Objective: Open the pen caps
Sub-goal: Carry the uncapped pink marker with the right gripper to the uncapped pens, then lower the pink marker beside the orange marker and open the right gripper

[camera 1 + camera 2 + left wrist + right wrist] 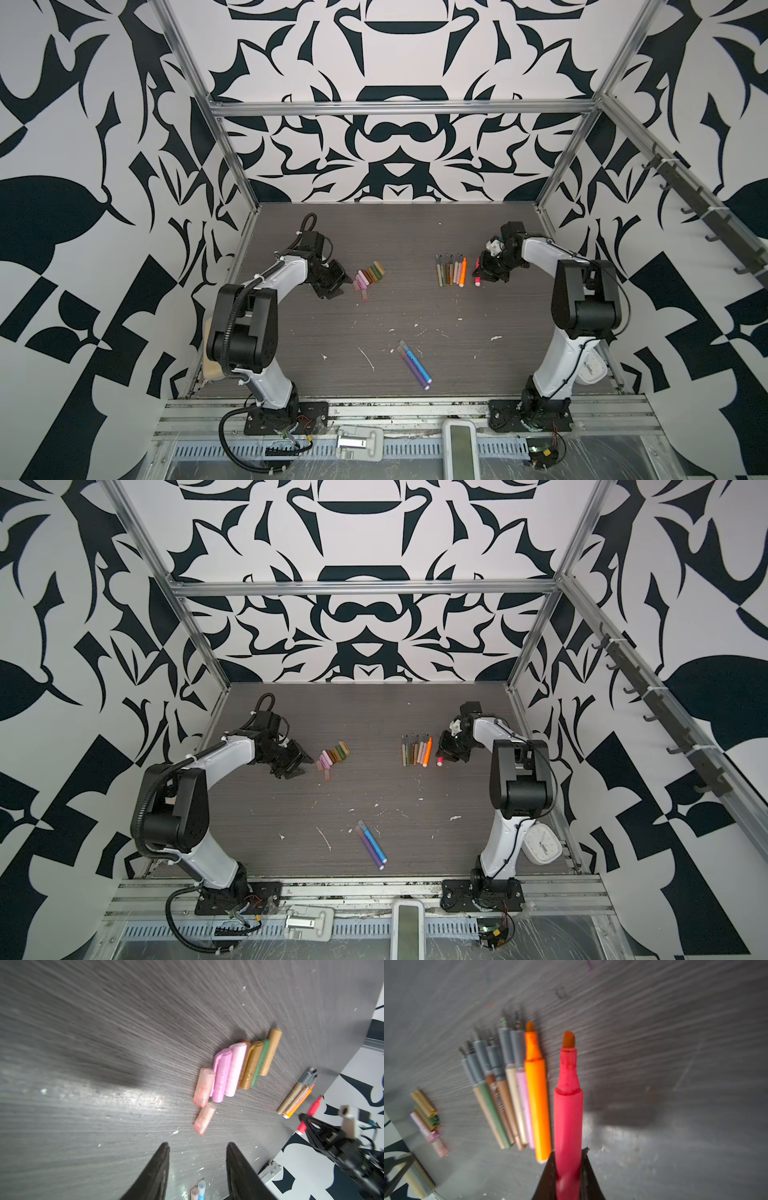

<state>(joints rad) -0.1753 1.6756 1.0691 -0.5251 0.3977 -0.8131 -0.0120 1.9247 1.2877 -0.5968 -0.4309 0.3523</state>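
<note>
Red plastic is filling the jaws of my right gripper (pixel 568 1150): I am pinching the uncapped red pen (pixel 568 1105) by its rear end, with its chisel tip pointing away from the wrist. Just beside it, the orange pen (pixel 537 1105) is lying as the nearest of a row of uncapped pens (pixel 451 270), all side by side with their tips pointing toward the far wall.

My left gripper (pixel 197 1144) is hanging over the table (pixel 291 332) with its fingers spread and nothing between them. The pen caps (pixel 239 1068) are lying just ahead of it in a tight slanted row, touching one another: tan, green, brown, two pink and a translucent peach one. One more translucent cap (pixel 204 1118) is lying loose just off the end of the row, nearest to my spread fingers.

Well apart from both groups, near the front edge, two capped pens (pixel 415 365), one blue and one purple, are lying together.
</note>
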